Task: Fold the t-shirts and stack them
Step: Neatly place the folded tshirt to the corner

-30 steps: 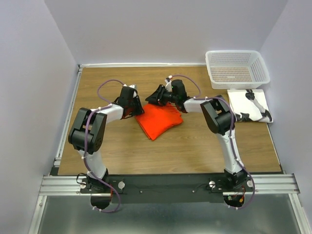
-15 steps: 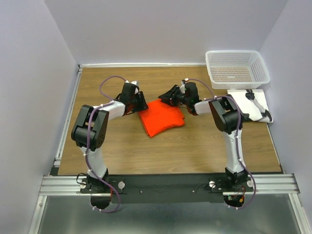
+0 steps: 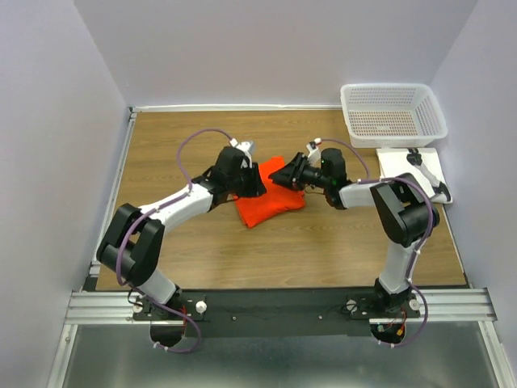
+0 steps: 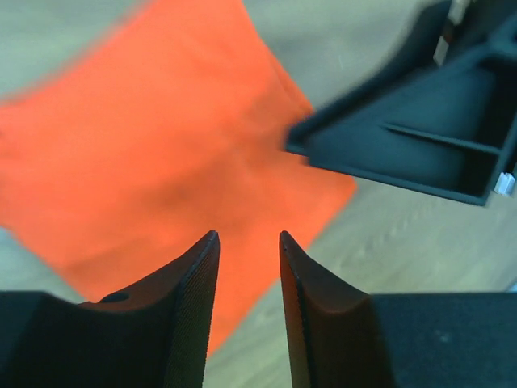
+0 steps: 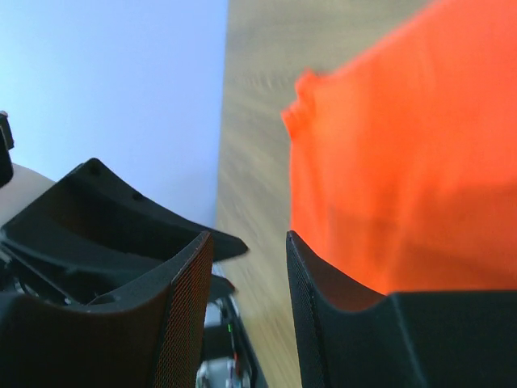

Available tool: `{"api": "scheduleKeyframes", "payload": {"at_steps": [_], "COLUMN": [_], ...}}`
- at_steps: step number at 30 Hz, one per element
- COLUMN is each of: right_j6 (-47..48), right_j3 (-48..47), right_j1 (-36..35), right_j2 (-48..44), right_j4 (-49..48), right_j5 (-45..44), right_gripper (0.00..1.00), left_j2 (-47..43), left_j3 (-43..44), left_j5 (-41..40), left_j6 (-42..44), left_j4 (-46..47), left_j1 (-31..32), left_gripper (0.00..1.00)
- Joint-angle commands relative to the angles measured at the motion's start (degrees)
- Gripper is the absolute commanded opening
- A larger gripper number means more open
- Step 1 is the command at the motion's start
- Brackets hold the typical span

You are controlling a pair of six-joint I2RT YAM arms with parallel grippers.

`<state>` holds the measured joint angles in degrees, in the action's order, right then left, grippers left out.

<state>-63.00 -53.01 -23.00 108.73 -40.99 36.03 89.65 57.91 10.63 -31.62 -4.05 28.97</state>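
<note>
A brown wood-grain counter (image 3: 202,250) fills the scene, closed in by pale walls on the left, back and right, with a metal rail along its left and near edges. Near the middle lies a bright orange-red t-shirt (image 3: 271,206) - folded into a compact, roughly rectangular bundle, flat on the wood and turned at an angle to the counter's edges. In the far right corner stands a white mesh basket (image 3: 400,139). Just in front of it, near the right edge, a folded white t-shirt with black patches lies on the wood - well apart from the orange-red one.
</note>
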Motion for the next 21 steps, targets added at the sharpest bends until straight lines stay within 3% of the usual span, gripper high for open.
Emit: {"api": "scheduleKeyframes", "payload": {"at_steps": [1,9,21], "right_j6": [0.2,3.7,8.7], "right_j3": [5.3,13.8,19.5], "right_j1": [-2.0,0.8,12.3], "right_j2": [1.0,6.8,4.7], "right_j4": [-2.8,-5.2,-6.6], "right_j5": [3.8,1.7,4.1], "right_gripper": [0.49,0.49,0.49], "left_j2": [1.7,7.1,5.8], "left_j3": [-6.9,-15.8,-16.3], "left_j5": [1.8,0.2,-6.8], "left_j6": [-0.8,-3.8,-3.3], "left_j4": [-2.2,0.1,-6.0], "left_j1": [3.1,4.2,1.2], "left_gripper": [0.4,0.24,0.19]}}
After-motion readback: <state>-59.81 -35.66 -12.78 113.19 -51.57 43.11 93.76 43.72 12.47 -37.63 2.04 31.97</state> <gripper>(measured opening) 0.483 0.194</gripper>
